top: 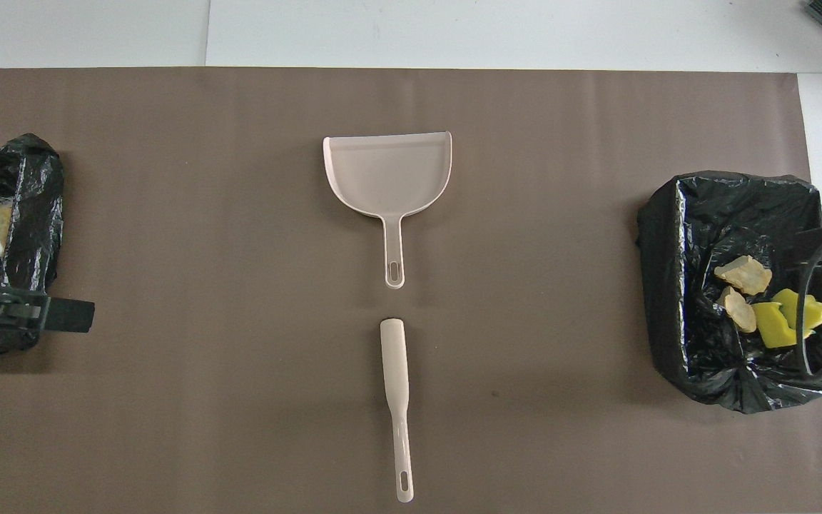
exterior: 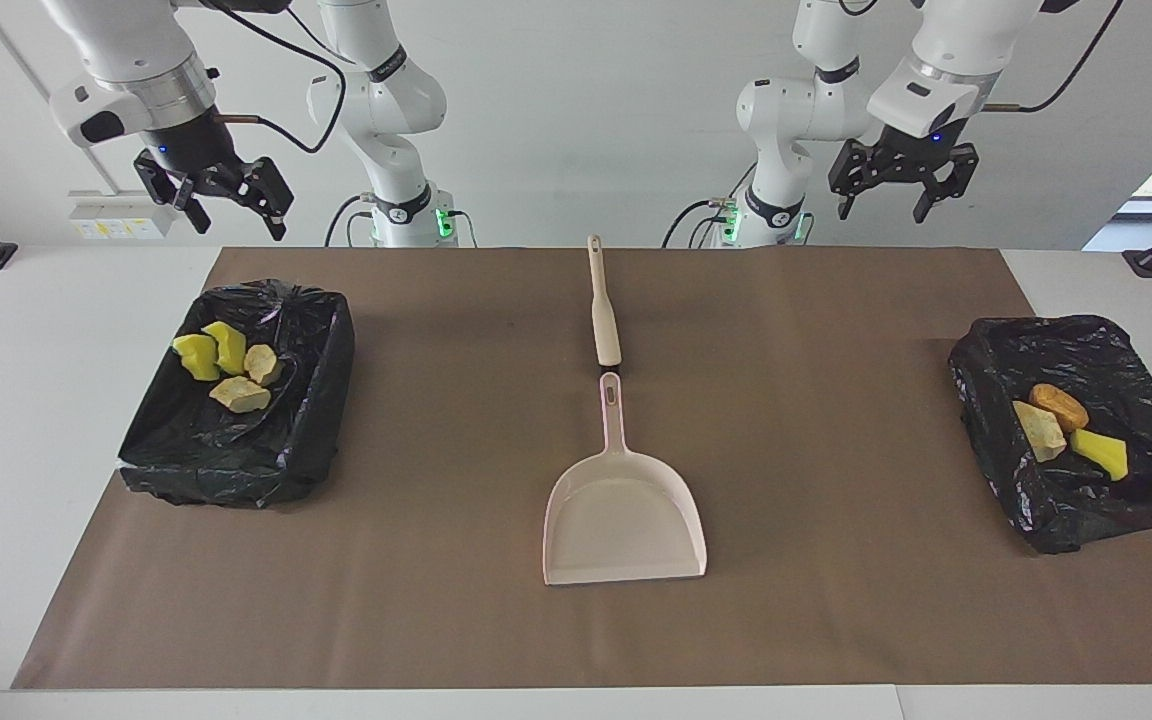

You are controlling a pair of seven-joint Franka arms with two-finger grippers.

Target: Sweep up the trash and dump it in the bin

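Left pincer [exterior: 902,188]: raised, open, empty.
Right pincer [exterior: 220,198]: raised, open, empty.
Trash [exterior: 224,367]: in both bins [exterior: 321,400].
Dustpan [exterior: 624,515], brush [exterior: 603,310]: mid-table.

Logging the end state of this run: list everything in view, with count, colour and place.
trash: 4 pieces, yellow and beige, in the bin at the right arm's end; 3 pieces, brown, beige and yellow, in the bin at the left arm's end
bin: 2, lined with black bags, one at the right arm's end, one at the left arm's end
dustpan: 1, beige, mid-table, nothing in it, handle toward the robots
hand brush: 1, beige, in line with the dustpan handle, nearer to the robots
paper sheet: 1, brown, covering the table
right pincer: 1, black, open, raised over its end of the table
left pincer: 1, black, open, raised, holding nothing
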